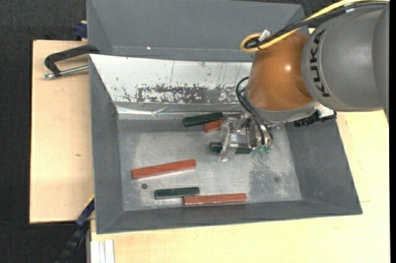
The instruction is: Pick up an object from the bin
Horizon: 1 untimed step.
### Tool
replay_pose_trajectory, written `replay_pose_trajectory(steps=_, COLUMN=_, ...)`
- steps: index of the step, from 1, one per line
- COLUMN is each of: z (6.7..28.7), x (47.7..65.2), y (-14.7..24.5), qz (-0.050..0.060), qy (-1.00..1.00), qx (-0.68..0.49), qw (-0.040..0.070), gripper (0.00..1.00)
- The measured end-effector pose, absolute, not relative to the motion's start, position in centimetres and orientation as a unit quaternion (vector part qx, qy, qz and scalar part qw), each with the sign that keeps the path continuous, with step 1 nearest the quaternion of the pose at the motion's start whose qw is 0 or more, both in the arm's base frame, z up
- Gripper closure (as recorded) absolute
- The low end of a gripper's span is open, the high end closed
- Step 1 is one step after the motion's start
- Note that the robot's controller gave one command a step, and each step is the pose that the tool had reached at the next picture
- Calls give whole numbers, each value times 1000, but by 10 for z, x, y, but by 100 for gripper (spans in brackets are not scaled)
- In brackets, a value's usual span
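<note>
The arm (349,64) sits closest to the lens: a thick grey link comes in from the right, with a rounded orange cover (278,79) at its wrist and a yellow cable (322,11) looped over the top. Below the cover the tool (240,141) hangs low over the floor of the bin (104,163), a little right of the middle. Whether the tool is open or closed cannot be told, since its tip is a tangle of metal and shadow.

A dark green block (216,147) lies under the tool's tip, showing on both sides of it, on the bin floor. It is not clear whether the two touch, and the block cannot be seen to be gripped.

Just above the block, near the back wall, a dark green stick (203,120) lies almost level, with a short red piece (213,127) tucked against its right end. Well to the left and nearer the front, a long red-brown bar (164,169) lies slightly tilted. Along the front wall a second dark green bar (176,193) meets a red bar (215,198) end to end, the red one on the right. A tiny dark dot (145,187) sits on the floor left of that pair.
</note>
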<state>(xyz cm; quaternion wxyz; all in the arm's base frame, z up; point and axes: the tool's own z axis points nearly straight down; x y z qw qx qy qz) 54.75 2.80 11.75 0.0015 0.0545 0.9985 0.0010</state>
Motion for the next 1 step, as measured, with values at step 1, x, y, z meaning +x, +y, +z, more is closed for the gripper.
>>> replay_pose_trajectory(steps=1, z=131, x=549, y=28, qz=1, qy=999, qx=54, qw=4, gripper=100)
